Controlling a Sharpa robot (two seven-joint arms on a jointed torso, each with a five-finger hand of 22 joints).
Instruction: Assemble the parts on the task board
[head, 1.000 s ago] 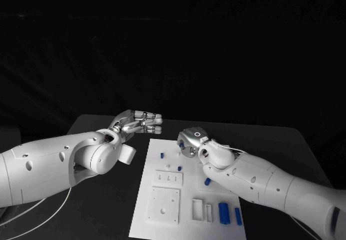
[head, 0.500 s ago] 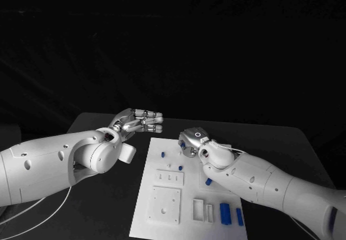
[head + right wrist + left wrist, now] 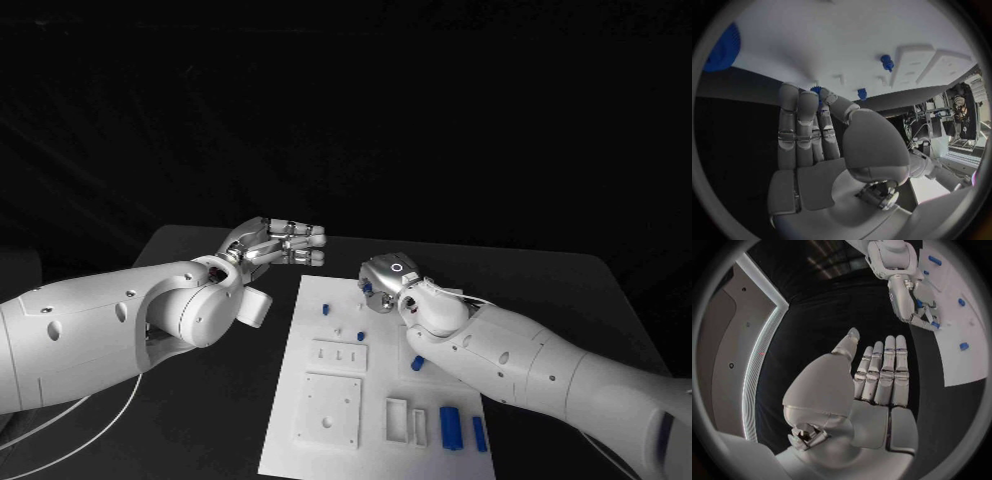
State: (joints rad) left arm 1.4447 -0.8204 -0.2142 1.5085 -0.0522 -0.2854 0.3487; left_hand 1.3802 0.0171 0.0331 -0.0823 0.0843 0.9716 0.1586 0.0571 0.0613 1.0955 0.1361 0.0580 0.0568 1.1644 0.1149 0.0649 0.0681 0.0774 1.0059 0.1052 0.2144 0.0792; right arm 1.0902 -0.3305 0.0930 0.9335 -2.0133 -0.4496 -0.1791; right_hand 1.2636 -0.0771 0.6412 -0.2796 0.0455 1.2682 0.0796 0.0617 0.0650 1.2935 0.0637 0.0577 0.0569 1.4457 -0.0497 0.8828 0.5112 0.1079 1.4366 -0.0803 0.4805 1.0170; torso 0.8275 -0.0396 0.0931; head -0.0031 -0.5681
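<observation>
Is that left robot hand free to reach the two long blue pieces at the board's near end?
Probably yes: the left robot hand holds nothing, and the blue pieces lie uncovered beside the right arm.

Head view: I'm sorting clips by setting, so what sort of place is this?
Probably a robotics lab test bench: a white task board with small blue parts lies on a black table against a dark backdrop.

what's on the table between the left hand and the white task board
Nothing. In the left wrist view, only bare black table separates the left hand from the task board.
</observation>
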